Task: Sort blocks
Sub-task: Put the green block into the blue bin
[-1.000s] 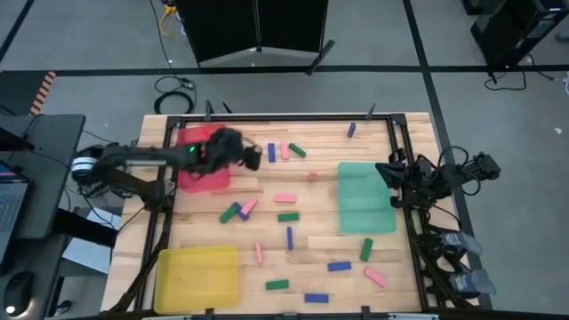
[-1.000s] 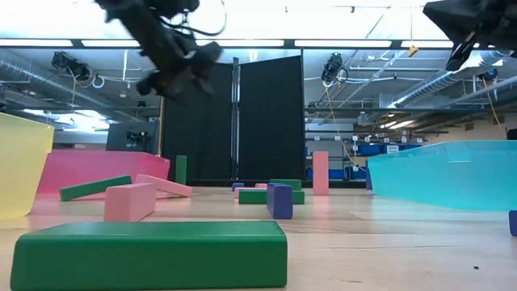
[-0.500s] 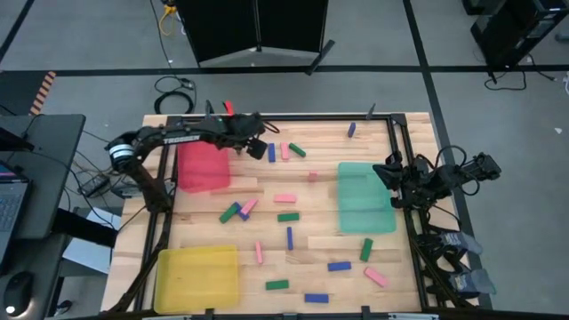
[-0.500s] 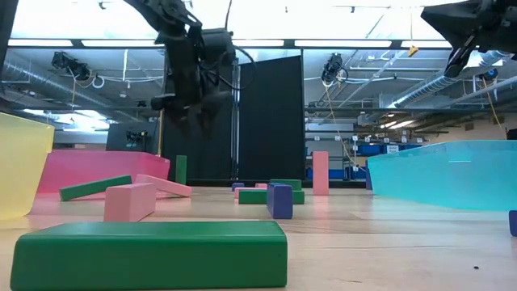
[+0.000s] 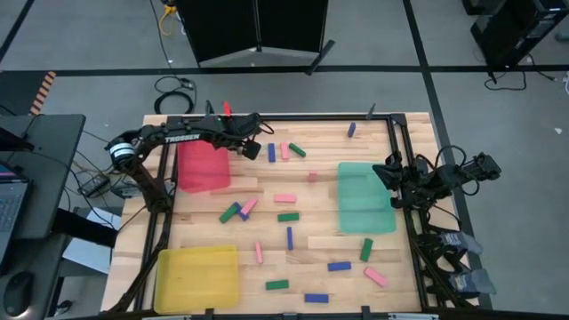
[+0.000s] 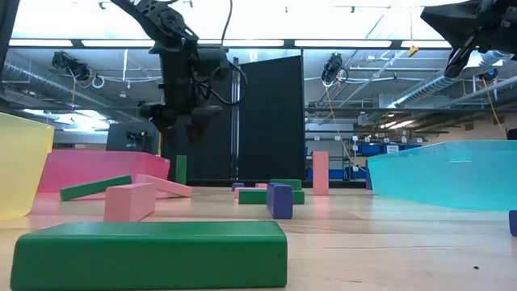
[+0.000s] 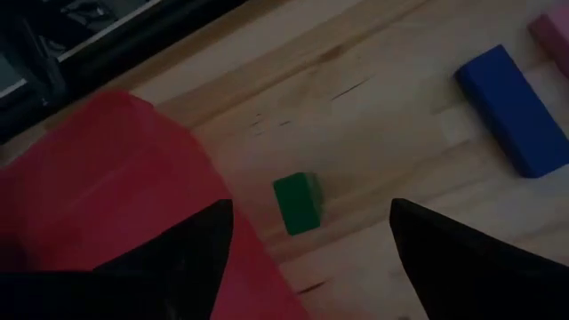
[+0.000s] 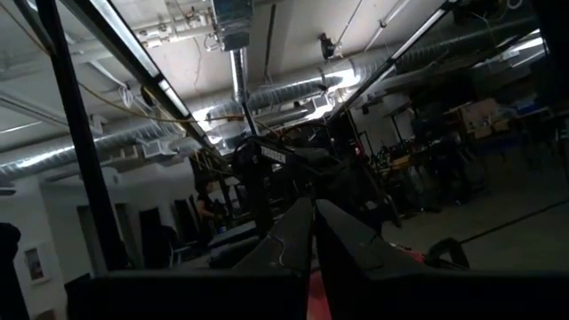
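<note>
A small green block (image 7: 298, 203) stands on the wooden table (image 7: 391, 133) just beside the red tray (image 7: 116, 196), between two spread dark fingers (image 7: 462, 258); a blue block (image 7: 516, 111) lies farther off.

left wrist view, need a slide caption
Open left pincer above a standing green block beside the red tray.

Dark jointed arms (image 5: 178, 136), white lettering, black cables.
</note>
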Tool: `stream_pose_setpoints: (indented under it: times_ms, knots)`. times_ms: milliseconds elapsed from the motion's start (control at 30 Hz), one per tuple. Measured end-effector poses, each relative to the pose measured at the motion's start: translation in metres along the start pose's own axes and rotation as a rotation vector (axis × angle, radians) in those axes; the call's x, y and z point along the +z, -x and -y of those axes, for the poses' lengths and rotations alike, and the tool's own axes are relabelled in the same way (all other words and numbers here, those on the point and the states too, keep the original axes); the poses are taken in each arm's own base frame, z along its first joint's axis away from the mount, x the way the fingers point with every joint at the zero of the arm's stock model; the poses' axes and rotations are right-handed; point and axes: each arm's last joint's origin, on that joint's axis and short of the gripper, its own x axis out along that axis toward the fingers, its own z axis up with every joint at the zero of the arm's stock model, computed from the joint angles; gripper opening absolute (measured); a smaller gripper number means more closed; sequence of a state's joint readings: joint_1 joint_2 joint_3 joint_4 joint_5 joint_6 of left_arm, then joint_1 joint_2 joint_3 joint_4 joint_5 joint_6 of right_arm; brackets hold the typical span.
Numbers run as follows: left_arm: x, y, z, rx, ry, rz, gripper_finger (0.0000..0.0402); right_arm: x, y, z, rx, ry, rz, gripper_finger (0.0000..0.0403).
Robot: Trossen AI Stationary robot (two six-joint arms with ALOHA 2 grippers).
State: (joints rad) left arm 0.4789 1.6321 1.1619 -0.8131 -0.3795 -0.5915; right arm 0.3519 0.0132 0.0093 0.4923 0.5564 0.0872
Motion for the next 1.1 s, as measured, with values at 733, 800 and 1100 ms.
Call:
stream_pose_setpoints:
  times_ms: [733,800,1100]
  knots:
    - [-0.005,-0.043,0.011,-0.010,0.008,-0.054,0.0308,0.000,0.000,0.000,0.000,0.001,-0.001,0.0030]
    - [-0.005,-0.044,0.011,-0.005,0.013,-0.054,0.0298,0.000,0.000,0.000,0.000,0.001,-0.001,0.0030]
    - [-0.004,-0.045,0.010,0.014,0.022,-0.044,0.0205,0.000,0.000,0.000,0.000,0.003,-0.001,0.0030]
